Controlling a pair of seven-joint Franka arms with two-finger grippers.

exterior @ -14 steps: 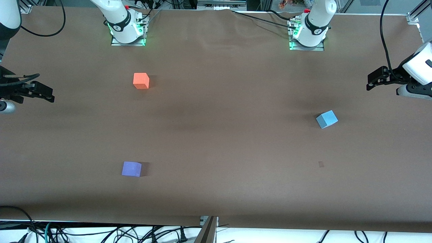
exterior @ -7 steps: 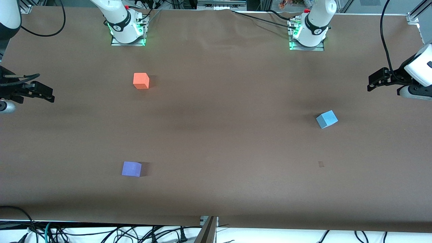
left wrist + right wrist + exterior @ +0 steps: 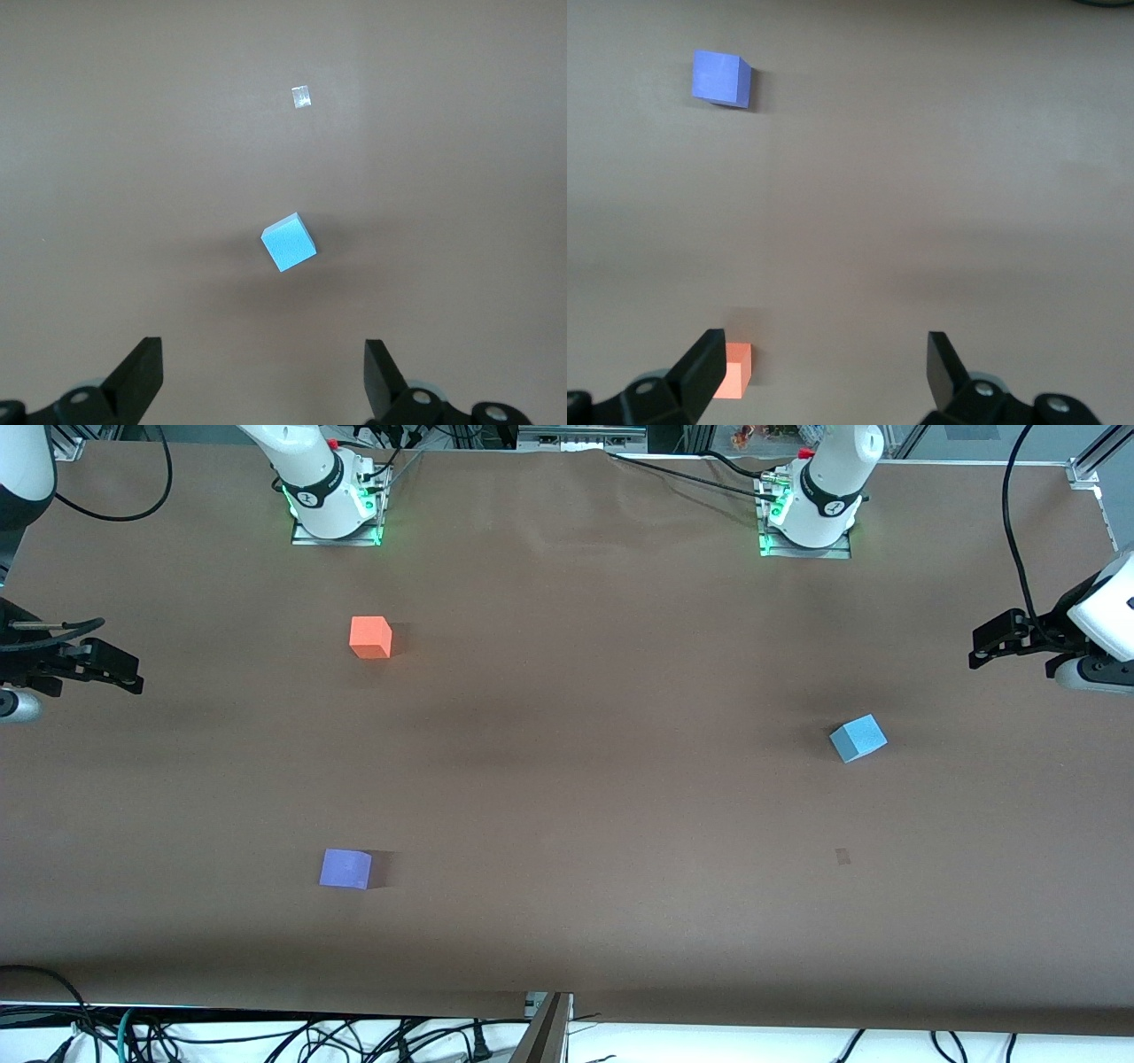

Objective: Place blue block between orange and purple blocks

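Observation:
The light blue block point(image 3: 858, 738) point(image 3: 289, 243) lies on the brown table toward the left arm's end, turned a little askew. The orange block point(image 3: 370, 638) point(image 3: 735, 370) sits toward the right arm's end. The purple block point(image 3: 345, 869) point(image 3: 721, 78) lies nearer the front camera than the orange one, with a wide gap between them. My left gripper point(image 3: 974, 648) point(image 3: 262, 345) hangs open above the table edge at its own end, apart from the blue block. My right gripper point(image 3: 138, 676) point(image 3: 824, 336) waits open at the other end, holding nothing.
A small pale mark point(image 3: 842, 856) point(image 3: 301, 96) lies on the brown table cover point(image 3: 576, 797), nearer the front camera than the blue block. Cables hang along the front edge point(image 3: 266, 1036). The two arm bases point(image 3: 335, 509) point(image 3: 811, 514) stand along the back.
The left gripper has drifted slightly outward toward its own end of the table. The right arm and all three blocks have stayed still.

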